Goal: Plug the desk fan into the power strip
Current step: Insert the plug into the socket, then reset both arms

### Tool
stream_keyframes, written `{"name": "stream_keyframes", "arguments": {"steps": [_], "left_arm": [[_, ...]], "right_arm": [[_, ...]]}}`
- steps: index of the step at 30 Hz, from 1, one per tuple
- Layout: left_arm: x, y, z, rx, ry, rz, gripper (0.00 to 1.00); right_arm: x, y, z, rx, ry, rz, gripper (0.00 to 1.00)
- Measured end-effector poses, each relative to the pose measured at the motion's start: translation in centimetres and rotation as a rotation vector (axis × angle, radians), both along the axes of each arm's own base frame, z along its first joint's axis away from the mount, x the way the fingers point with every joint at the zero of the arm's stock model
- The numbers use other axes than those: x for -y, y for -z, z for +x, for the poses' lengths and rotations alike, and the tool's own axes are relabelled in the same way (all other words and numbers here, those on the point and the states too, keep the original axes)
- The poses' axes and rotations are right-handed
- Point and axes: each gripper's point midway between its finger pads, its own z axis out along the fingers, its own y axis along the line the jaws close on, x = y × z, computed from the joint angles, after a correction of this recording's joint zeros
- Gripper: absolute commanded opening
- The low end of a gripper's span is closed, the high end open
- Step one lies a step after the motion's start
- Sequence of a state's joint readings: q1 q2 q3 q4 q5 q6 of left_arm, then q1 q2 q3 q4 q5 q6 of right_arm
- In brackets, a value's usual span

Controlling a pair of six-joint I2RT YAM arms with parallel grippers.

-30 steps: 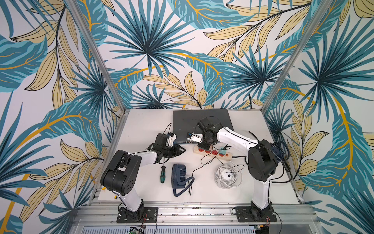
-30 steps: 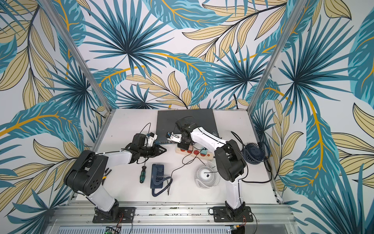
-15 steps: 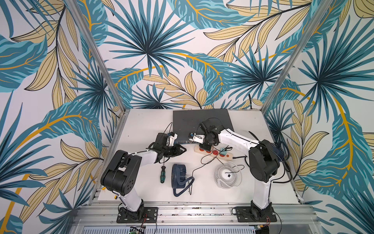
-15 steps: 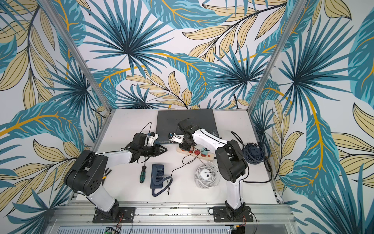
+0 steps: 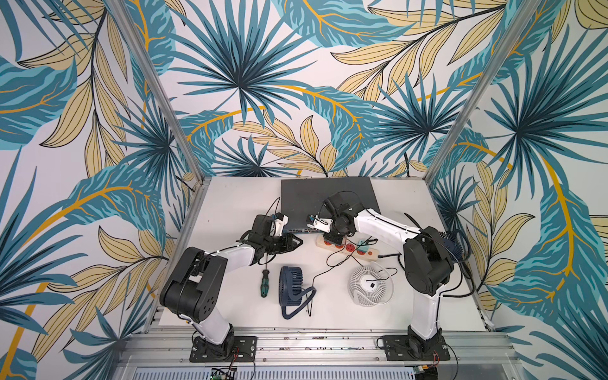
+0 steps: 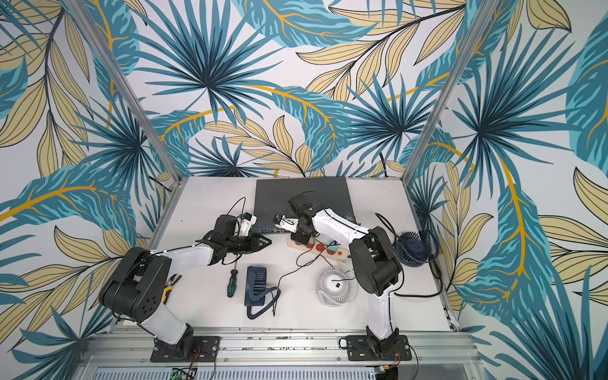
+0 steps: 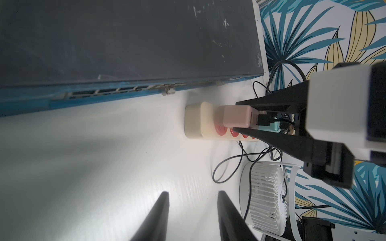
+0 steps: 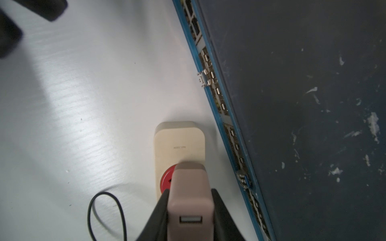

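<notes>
The cream power strip (image 5: 368, 252) (image 6: 339, 252) lies in front of the grey box, with red sockets in a row. My right gripper (image 5: 332, 238) (image 8: 190, 193) is shut on a pink USB adapter (image 8: 191, 187) (image 7: 236, 116) over the end socket (image 8: 166, 179) of the strip (image 8: 178, 141). I cannot tell whether its pins are in. Its USB port faces the right wrist camera and is empty. A dark blue desk fan (image 5: 291, 283) lies at the front, its thin black cord (image 5: 324, 269) running toward the strip. My left gripper (image 5: 297, 242) (image 7: 193, 194) is open and empty, left of the strip.
A flat grey network switch (image 5: 329, 197) stands just behind the strip. A teal adapter (image 5: 362, 243) sits in a socket further along. A white fan (image 5: 370, 285), a green-handled screwdriver (image 5: 264, 283) and another dark fan (image 6: 413, 248) lie around, with loose cords between them.
My right gripper has shifted slightly over the strip's end with the pink adapter. The left jaws have parted a little; that arm has risen slightly.
</notes>
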State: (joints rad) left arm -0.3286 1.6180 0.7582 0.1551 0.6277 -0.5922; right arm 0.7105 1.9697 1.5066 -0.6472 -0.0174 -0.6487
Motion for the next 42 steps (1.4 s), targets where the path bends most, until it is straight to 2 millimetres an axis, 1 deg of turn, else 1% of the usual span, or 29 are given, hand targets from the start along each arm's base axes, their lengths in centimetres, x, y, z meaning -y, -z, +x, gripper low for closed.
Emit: {"name": "stream_keyframes", "arguments": {"steps": [2, 5, 6, 7, 8, 9, 10, 12, 14, 15, 16, 17, 18, 19, 20, 21, 24, 26, 27, 29, 31, 33, 35, 38, 40, 42], "left_arm": [[-0.2, -0.6, 0.1, 0.022, -0.008, 0.009, 0.52], [-0.6, -1.3, 0.2, 0.051, -0.019, 0.027, 0.59], [-0.7, -1.5, 0.3, 0.060, -0.024, 0.036, 0.62], [-0.9, -1.7, 0.3, 0.068, -0.029, 0.045, 0.66], [-1.1, -1.9, 0.3, 0.081, -0.034, 0.057, 0.71], [-1.3, -2.1, 0.4, 0.092, -0.043, 0.070, 0.74], [-1.6, -2.4, 0.4, 0.106, -0.053, 0.087, 0.78], [-2.3, -3.2, 0.7, 0.147, -0.082, 0.121, 0.85], [-3.4, -4.7, 1.0, 0.209, -0.122, 0.159, 0.93], [-3.9, -5.4, 1.2, 0.237, -0.146, 0.178, 0.97], [-4.7, -6.3, 1.5, 0.273, -0.174, 0.200, 1.00], [-5.5, -7.1, 1.7, 0.304, -0.205, 0.223, 1.00], [-6.5, -7.9, 2.0, 0.337, -0.242, 0.252, 1.00], [-7.5, -8.5, 2.3, 0.366, -0.278, 0.281, 1.00], [-8.8, -9.1, 2.6, 0.393, -0.321, 0.317, 1.00], [-10.0, -9.6, 2.9, 0.412, -0.360, 0.349, 1.00], [-14.3, -10.7, 3.5, 0.454, -0.506, 0.465, 1.00], [-17.3, -11.0, 3.7, 0.465, -0.613, 0.547, 1.00], [-18.6, -10.9, 3.7, 0.469, -0.663, 0.587, 1.00], [-21.0, -10.2, 3.6, 0.473, -0.755, 0.668, 1.00], [-22.7, -8.8, 3.4, 0.463, -0.811, 0.753, 1.00], [-23.7, -7.1, 3.9, 0.450, -0.821, 0.835, 1.00], [-24.0, -4.9, 4.7, 0.426, -0.778, 0.932, 1.00], [-23.7, -2.9, 5.9, 0.445, -0.698, 1.020, 1.00], [-23.3, -1.9, 6.6, 0.480, -0.655, 1.033, 1.00], [-22.8, -0.7, 6.5, 0.493, -0.601, 1.027, 1.00]], "right_arm": [[-0.1, -0.3, 0.1, 0.001, 0.012, 0.012, 0.46], [0.2, -0.8, 0.3, -0.003, 0.056, 0.024, 0.65], [0.2, -1.4, 0.5, 0.004, 0.071, 0.042, 0.76], [0.1, -2.2, 0.7, 0.015, 0.081, 0.064, 0.85], [-0.1, -3.6, 0.9, 0.035, 0.092, 0.101, 0.93], [-0.5, -5.5, 1.1, 0.061, 0.099, 0.152, 0.98], [-0.8, -7.4, 1.1, 0.089, 0.099, 0.204, 0.99], [-1.5, -12.6, 0.8, 0.170, 0.093, 0.345, 1.00], [-1.4, -17.2, 0.0, 0.252, 0.092, 0.475, 1.00], [-0.9, -19.3, -0.6, 0.293, 0.100, 0.535, 1.00], [-0.4, -20.8, -1.1, 0.326, 0.110, 0.586, 1.00], [0.4, -22.1, -1.6, 0.361, 0.129, 0.641, 1.00], [1.3, -22.9, -1.9, 0.391, 0.155, 0.684, 1.00], [2.6, -23.2, -2.0, 0.421, 0.194, 0.724, 1.00], [3.9, -23.1, -2.0, 0.444, 0.240, 0.753, 1.00], [5.7, -22.5, -1.9, 0.468, 0.301, 0.777, 1.00], [11.5, -19.4, -0.9, 0.504, 0.522, 0.827, 1.00], [16.0, -16.9, -0.2, 0.527, 0.692, 0.847, 1.00], [18.3, -15.7, 0.0, 0.541, 0.778, 0.854, 1.00], [22.1, -13.5, 0.2, 0.567, 0.923, 0.869, 1.00], [24.8, -11.7, 0.3, 0.593, 1.036, 0.877, 1.00], [26.7, -10.2, 0.4, 0.620, 1.113, 0.876, 1.00], [28.0, -8.8, 0.6, 0.655, 1.162, 0.859, 1.00], [28.9, -7.3, 1.1, 0.690, 1.189, 0.826, 1.00], [29.3, -6.6, 1.6, 0.712, 1.192, 0.812, 1.00], [29.7, -6.1, 1.9, 0.736, 1.188, 0.808, 1.00]]}}
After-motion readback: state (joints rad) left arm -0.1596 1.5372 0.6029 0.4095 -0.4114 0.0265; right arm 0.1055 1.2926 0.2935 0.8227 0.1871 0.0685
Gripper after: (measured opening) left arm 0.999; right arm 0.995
